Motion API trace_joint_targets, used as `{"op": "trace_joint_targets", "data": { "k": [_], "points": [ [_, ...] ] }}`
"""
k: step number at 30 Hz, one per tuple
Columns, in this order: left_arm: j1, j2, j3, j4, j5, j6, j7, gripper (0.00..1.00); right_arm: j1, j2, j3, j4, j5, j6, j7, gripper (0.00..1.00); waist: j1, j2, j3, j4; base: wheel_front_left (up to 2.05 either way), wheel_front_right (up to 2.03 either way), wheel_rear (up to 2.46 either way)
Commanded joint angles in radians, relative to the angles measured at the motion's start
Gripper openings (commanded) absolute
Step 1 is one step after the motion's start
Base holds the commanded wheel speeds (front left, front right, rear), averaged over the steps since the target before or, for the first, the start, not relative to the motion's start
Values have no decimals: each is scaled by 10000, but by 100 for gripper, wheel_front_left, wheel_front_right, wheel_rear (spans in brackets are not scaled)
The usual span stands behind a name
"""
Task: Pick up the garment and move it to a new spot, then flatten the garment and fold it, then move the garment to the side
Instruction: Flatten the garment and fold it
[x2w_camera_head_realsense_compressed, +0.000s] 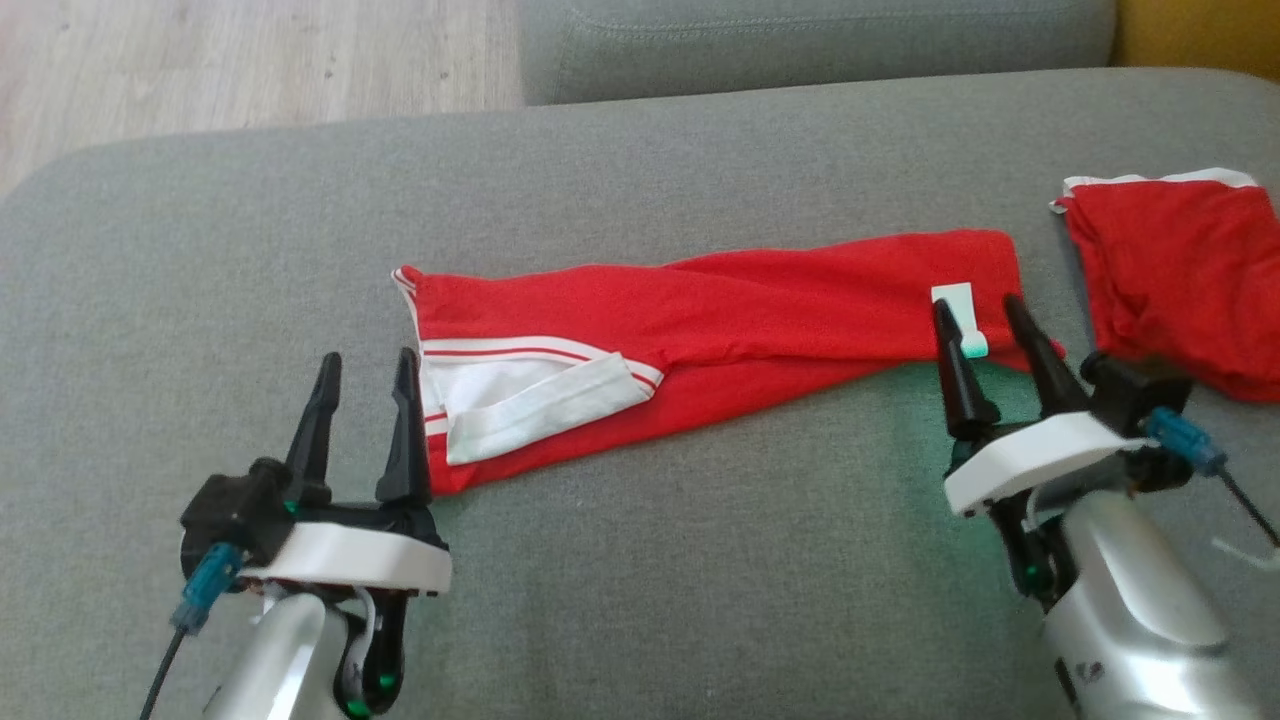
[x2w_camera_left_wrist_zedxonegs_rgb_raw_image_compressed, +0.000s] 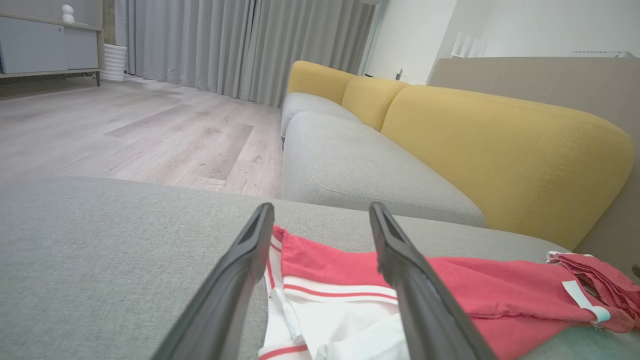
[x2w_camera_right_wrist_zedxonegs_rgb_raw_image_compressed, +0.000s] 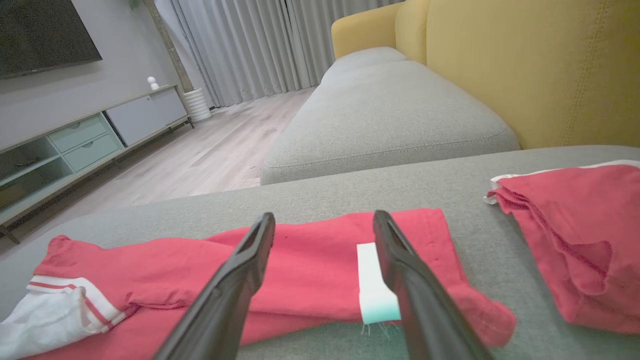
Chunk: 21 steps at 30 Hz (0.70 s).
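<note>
Two grippers are hovering over a grey fabric seat, both with fingers spread wide and holding nothing. At the near left, the left gripper is pointing at the white-trimmed end of the red garment, which is lying stretched left to right across the middle of the seat. The right gripper is straddling the white tag at the garment's right end. Farther right, another red cloth is lying apart. Beyond, pale wooden floor, grey curtains and a yellow sofa back are showing.
</note>
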<state>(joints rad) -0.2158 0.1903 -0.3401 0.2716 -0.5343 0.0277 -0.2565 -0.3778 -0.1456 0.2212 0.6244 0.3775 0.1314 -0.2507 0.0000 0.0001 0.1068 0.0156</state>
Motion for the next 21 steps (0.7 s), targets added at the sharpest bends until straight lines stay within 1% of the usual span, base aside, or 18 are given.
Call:
{"op": "trace_joint_targets", "data": {
  "k": [1, 5, 10, 16, 21],
  "points": [
    [-366, 69, 473, -173, 159, -155, -52, 100, -404, 14, 8, -304, -201, -7, -18, 100, 0, -1, 79, 30, 0, 0, 0],
    [-564, -157, 690, -8, 508, -502, -52, 100, -816, -17, -761, -19, -630, -7, 316, 100, 0, -1, 339, 105, 0, 0, 0],
    [-830, -468, 808, 204, 843, -845, -52, 100, -1507, 204, -2109, 979, -1146, -7, 903, 100, 0, -1, 791, 260, 0, 0, 0],
    [-1120, -760, 910, 452, 1113, -1125, -53, 100, -2279, 540, -3593, 2438, -2103, -7, 1470, 100, 0, -1, 1261, 475, 0, 0, 0],
    [-1289, -922, 976, 615, 1273, -1282, -53, 100, -2728, 733, -4494, 3416, -2734, -7, 1679, 100, 0, -1, 1490, 598, 0, 0, 0]
  ]
}}
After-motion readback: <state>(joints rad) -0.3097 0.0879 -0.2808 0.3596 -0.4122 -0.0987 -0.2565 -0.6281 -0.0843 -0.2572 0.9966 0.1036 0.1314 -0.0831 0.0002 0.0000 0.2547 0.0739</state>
